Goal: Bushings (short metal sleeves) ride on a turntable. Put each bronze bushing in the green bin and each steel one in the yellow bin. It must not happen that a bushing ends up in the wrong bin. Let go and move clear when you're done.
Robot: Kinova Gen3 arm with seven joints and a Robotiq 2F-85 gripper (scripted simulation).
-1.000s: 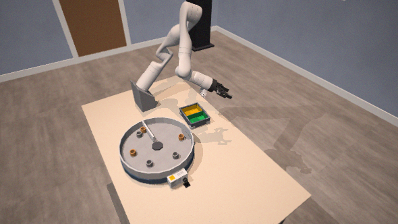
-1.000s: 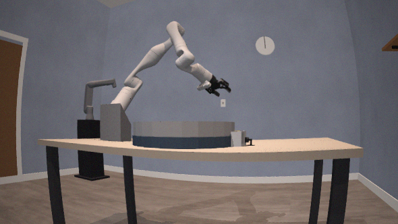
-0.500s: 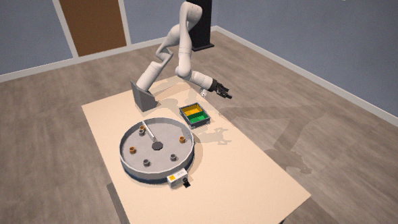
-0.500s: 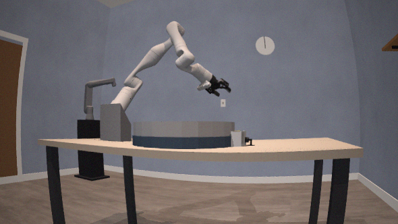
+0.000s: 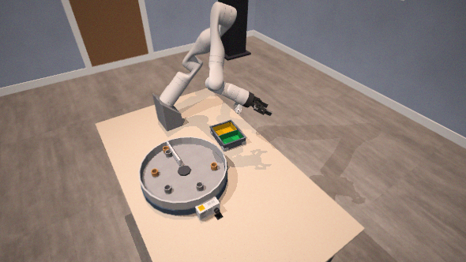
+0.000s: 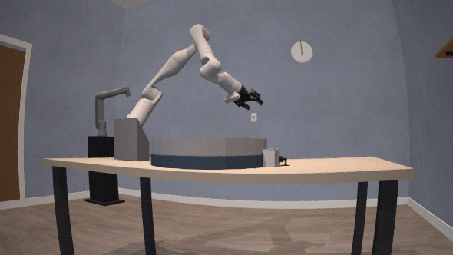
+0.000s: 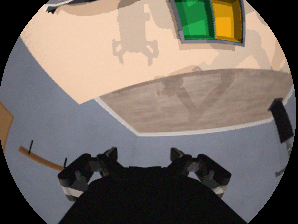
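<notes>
My Robotiq gripper (image 5: 265, 111) (image 6: 254, 105) (image 7: 144, 154) stands wide, holding nothing. In the top view, one bronze bushing (image 5: 214, 166) rides at about three o'clock on the turntable (image 5: 184, 200) (image 6: 209, 147); the green bin (image 5: 232, 137) (image 7: 192, 22) lies beyond the rim toward one, the yellow bin (image 5: 224, 129) (image 7: 226, 22) behind it. I judge picking is next: swing back, match the turning, descend.
</notes>
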